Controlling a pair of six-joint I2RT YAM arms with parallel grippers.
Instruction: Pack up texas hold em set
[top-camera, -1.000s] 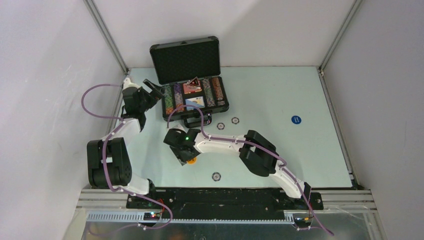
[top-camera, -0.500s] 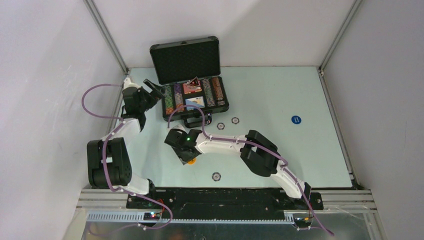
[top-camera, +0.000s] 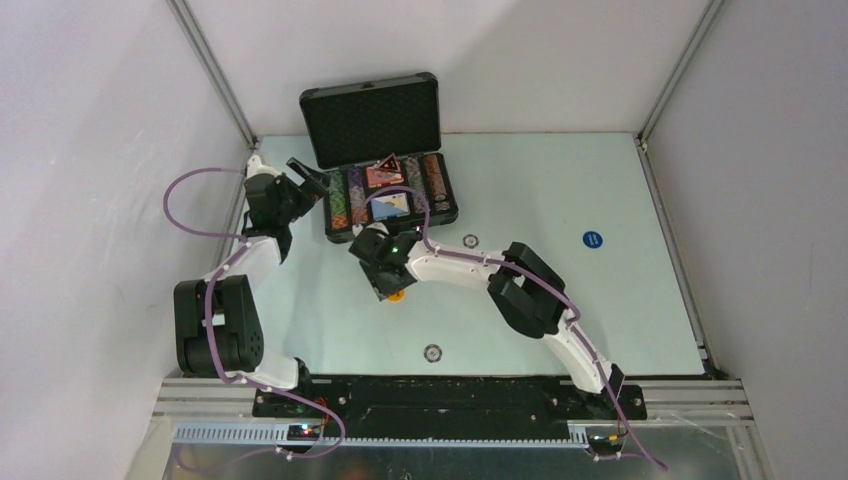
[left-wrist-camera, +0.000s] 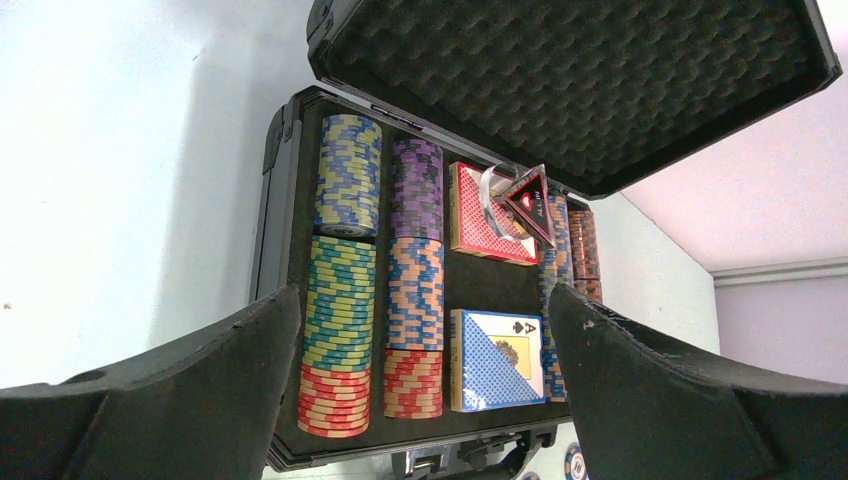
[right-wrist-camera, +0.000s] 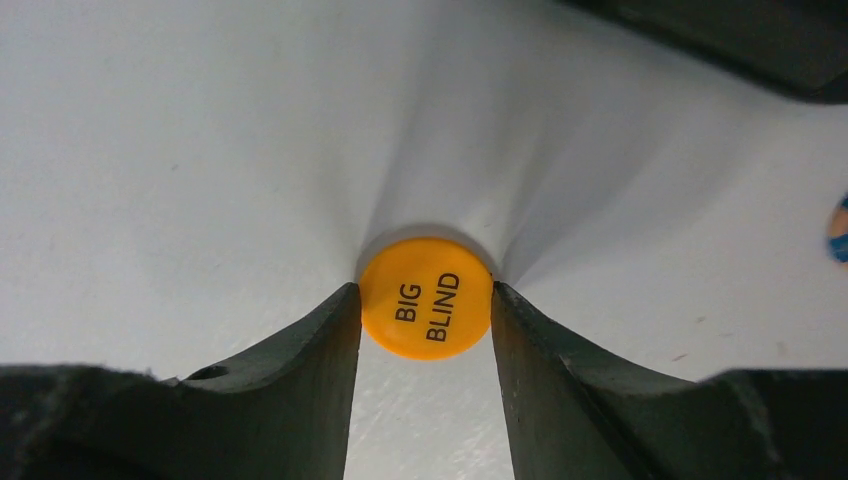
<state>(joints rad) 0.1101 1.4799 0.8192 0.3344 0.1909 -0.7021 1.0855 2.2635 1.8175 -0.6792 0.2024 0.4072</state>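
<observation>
Two arms reach over a pale desk (top-camera: 640, 300). The black briefcase (top-camera: 371, 120) stands open at the upper centre of the top view, its foam-lined lid raised on the far side.

Seen from the left wrist, rows of multicoloured chips (left-wrist-camera: 343, 300) fill the left compartments, and a further row runs along the right. A red-patterned card deck (left-wrist-camera: 478, 218) lies in the upper middle compartment. A dark triangular marker (left-wrist-camera: 531, 198) is tilted over the deck's right edge. A blue deck (left-wrist-camera: 493, 362) marked with a spade ace lies in the compartment below.

The left claw (left-wrist-camera: 425, 300) hovers just left of the case in the top view, spread wide and holding nothing.

The right claw (top-camera: 392, 288) sits just below the case's front edge in the top view. It is narrowed onto an orange button (right-wrist-camera: 426, 297) marked BIG BLIND, and both fingers (right-wrist-camera: 320, 340) touch the button's rim on opposite sides. Whether the button clears the desk cannot be told.

A patterned round chip (top-camera: 470, 240) lies on the desk just right of the right wrist. A second patterned chip (top-camera: 432, 352) lies at lower centre near the arm bases. A blue round button (top-camera: 592, 239) lies well apart at the right.
</observation>
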